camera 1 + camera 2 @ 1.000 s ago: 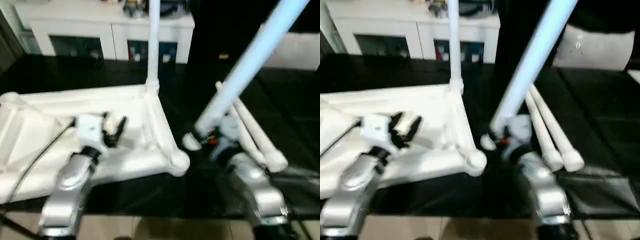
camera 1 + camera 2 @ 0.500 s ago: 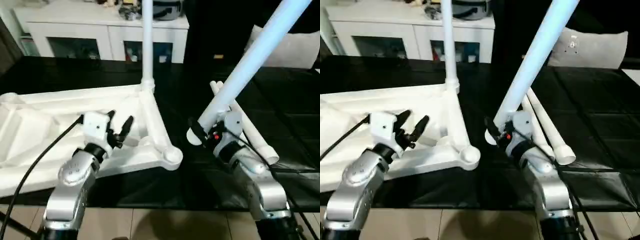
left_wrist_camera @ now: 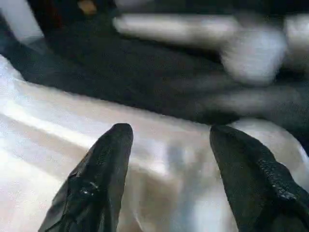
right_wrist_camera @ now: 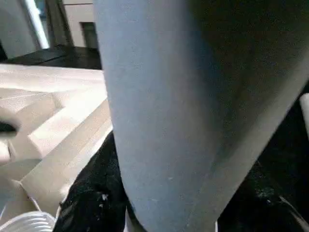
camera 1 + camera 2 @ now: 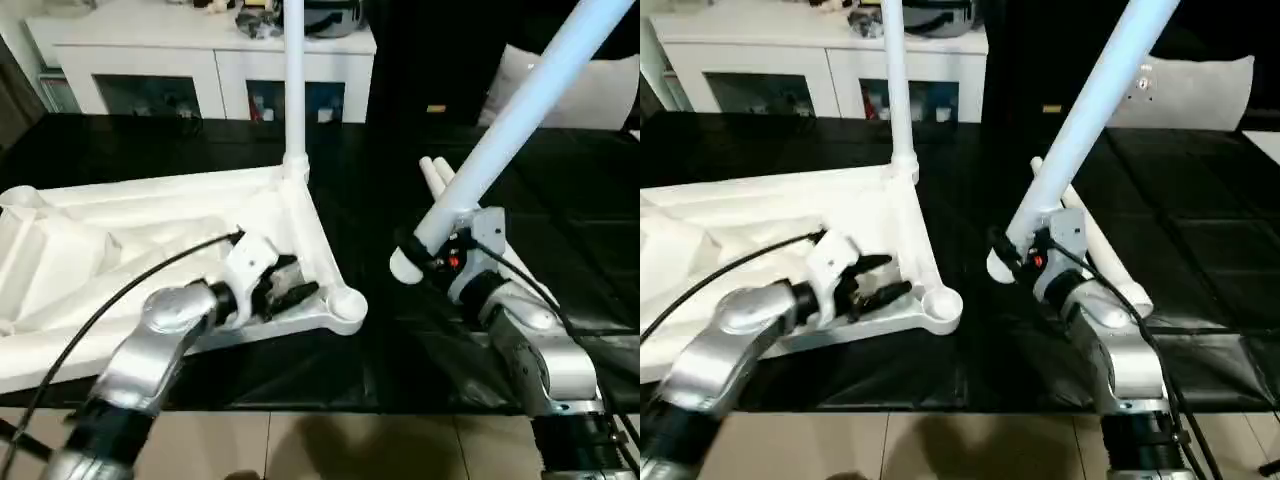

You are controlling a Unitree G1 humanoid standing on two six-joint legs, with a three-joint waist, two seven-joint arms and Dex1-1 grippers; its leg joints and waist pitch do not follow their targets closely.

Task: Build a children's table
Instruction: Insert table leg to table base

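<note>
The children's table top [image 5: 120,250] lies upside down on the black mat, ribbed side up. One white leg [image 5: 295,80] stands upright in its far right corner socket. My left gripper [image 5: 295,290] hovers open over the top's near edge, fingers [image 3: 101,179] pointing at the empty near right socket [image 5: 345,305]. My right gripper [image 5: 440,255] is shut on another white leg [image 5: 520,110] near its thick end, which hangs just above the mat to the right of that socket. The leg slants up to the right. Two more legs [image 5: 1130,295] lie on the mat behind my right arm.
A white cabinet with glass doors [image 5: 215,60] stands at the back and a white cushion [image 5: 560,90] at the back right. A black cable [image 5: 100,310] runs along my left arm. Tiled floor [image 5: 300,450] begins at the mat's front edge.
My left gripper has swung right and down along the table top's near edge, toward the near right socket. My right gripper and its leg have shifted slightly right.
</note>
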